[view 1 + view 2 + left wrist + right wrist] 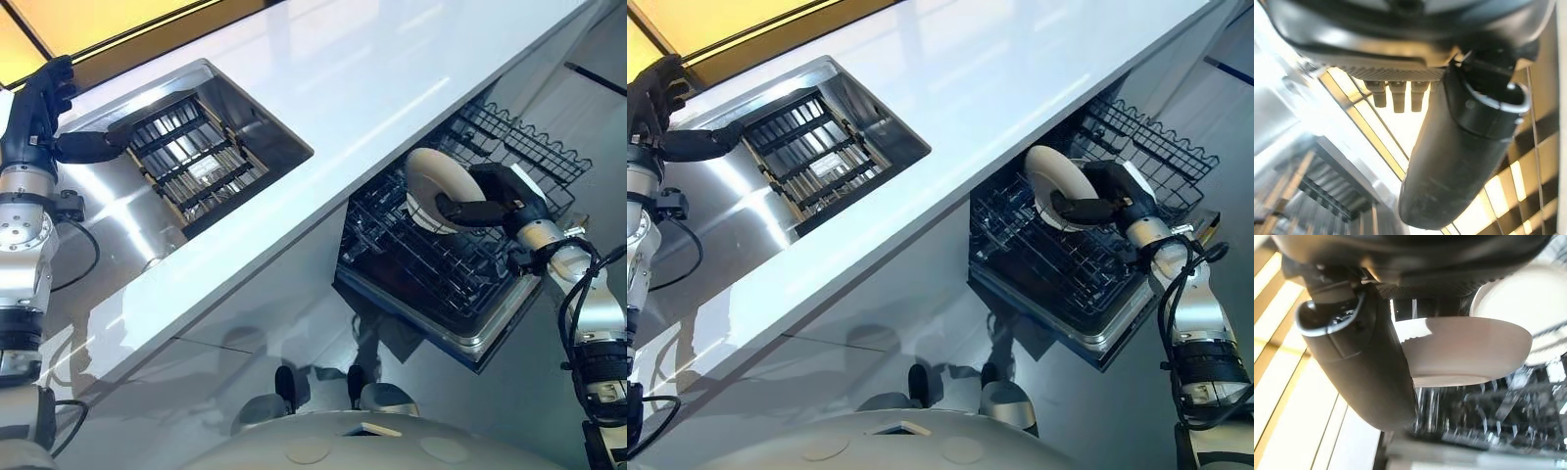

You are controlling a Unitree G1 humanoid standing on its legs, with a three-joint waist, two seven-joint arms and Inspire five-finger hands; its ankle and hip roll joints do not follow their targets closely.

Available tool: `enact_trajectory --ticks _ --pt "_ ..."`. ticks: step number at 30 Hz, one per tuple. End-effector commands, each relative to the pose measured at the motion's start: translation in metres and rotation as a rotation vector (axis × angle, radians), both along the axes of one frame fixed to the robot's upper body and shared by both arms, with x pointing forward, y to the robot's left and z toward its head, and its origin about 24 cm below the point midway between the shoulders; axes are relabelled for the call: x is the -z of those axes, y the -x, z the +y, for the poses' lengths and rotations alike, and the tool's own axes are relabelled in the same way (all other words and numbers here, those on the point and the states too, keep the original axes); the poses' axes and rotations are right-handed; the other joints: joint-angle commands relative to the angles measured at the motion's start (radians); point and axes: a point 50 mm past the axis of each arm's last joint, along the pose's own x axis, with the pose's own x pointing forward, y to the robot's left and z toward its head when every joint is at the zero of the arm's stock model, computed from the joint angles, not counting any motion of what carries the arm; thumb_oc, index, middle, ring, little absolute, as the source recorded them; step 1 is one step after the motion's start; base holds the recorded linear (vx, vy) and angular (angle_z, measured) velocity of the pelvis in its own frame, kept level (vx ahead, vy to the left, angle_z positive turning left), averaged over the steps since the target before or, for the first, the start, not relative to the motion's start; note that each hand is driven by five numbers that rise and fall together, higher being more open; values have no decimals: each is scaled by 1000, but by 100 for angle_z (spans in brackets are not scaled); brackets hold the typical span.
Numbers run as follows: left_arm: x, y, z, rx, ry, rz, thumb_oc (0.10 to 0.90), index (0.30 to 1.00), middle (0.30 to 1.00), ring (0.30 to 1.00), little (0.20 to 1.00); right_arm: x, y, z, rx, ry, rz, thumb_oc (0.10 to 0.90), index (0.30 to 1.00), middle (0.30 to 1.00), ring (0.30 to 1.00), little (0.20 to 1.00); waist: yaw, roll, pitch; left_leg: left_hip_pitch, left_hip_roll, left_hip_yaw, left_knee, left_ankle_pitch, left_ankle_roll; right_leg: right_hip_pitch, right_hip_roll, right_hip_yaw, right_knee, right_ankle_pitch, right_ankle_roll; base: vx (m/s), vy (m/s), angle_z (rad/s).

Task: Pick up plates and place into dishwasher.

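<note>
Over the dishwasher rack [411, 269], R hand [509, 191] gripped a white plate [423, 176] betw. thumb and fingers, plate on edge. By the sink [269, 122], L hand [39, 103] hung w/ fingers loose.

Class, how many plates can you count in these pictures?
1: a white plate held in the right hand above the dishwasher rack; others may be hidden.

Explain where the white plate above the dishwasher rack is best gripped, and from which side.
At its rim, from the robot's right: the plate stands nearly on edge over the rack, so the right hand pinches it there, thumb across its face, lower edge free.
</note>
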Motion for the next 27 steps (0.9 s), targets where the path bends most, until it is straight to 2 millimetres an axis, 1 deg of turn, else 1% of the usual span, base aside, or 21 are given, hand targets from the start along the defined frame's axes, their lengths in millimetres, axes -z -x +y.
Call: enact_trajectory --ticks 1,3,5,8,9,10,15,19,23,25,26,27 --pt "-50 11 12 -36 -95 -224 800 900 900 900 900 -68 -13 8 -100 12 -224 100 300 300 300 200 -10 15 -102 -25 -20 13 12 -59 -17 -87 14 -32 173 -113 78 0 0 0" --pt "-47 12 13 -36 -93 -219 800 900 900 900 900 -65 -12 9 -108 17 -189 100 300 300 300 200 -10 12 -100 -26 -20 12 13 -58 -17 -87 14 -31 174 -113 77 5 -4 2" --pt "-46 13 12 -33 -84 -213 800 900 900 900 900 -55 -11 10 -92 30 -130 100 300 300 300 200 -10 10 -95 -28 -19 11 13 -56 -18 -88 13 -34 175 -113 76 0 1 7" --pt "-41 9 8 -22 -73 -207 800 900 900 900 900 -31 -14 7 -2 62 -37 100 300 300 300 200 -5 8 -88 -31 -19 7 14 -53 -18 -91 12 -38 176 -110 75 -3 2 4" --pt "-40 9 8 -19 -71 -206 800 900 900 900 900 -27 -15 6 18 78 -18 100 300 300 300 200 -3 8 -87 -31 -19 8 14 -53 -18 -90 11 -39 175 -109 75 0 0 0" --pt "-38 7 5 -14 -65 -201 800 900 900 900 900 -17 -16 3 45 109 17 100 300 300 300 200 -1 9 -86 -32 -18 8 14 -53 -19 -90 11 -41 174 -108 76 0 0 0" --pt "-31 -5 -11 26 -51 -176 800 900 900 900 900 21 -23 -6 186 157 161 100 300 300 300 200 22 10 -73 -29 -18 4 16 -51 -21 -77 10 -52 169 -107 71 13 6 1" --pt "-28 -12 -23 53 -43 -159 800 900 900 900 900 38 -29 -3 246 177 206 100 300 300 300 200 42 11 -62 -25 -19 -5 18 -53 -20 -65 9 -58 165 -107 69 33 1 4" --pt "-28 -18 -31 77 -34 -144 800 900 900 900 900 45 -37 2 290 171 187 100 300 300 300 200 58 14 -56 -22 -20 -12 19 -56 -21 -56 10 -62 161 -106 68 31 -1 3" --pt "-27 -21 -37 92 -28 -132 800 900 900 900 900 41 -44 11 289 175 126 800 900 900 900 900 67 16 -54 -20 -21 -15 20 -56 -22 -52 10 -64 157 -104 68 30 4 12" --pt "-25 -22 -38 97 -27 -129 800 900 900 900 900 35 -49 16 267 171 71 800 900 900 900 900 70 17 -52 -19 -21 -16 20 -56 -22 -50 10 -65 155 -102 68 33 9 13" --pt "-23 -22 -40 104 -22 -124 800 900 900 900 900 23 -55 26 253 144 -17 800 900 900 900 900 74 20 -49 -18 -22 -18 20 -56 -21 -47 10 -65 153 -100 68 28 12 8"
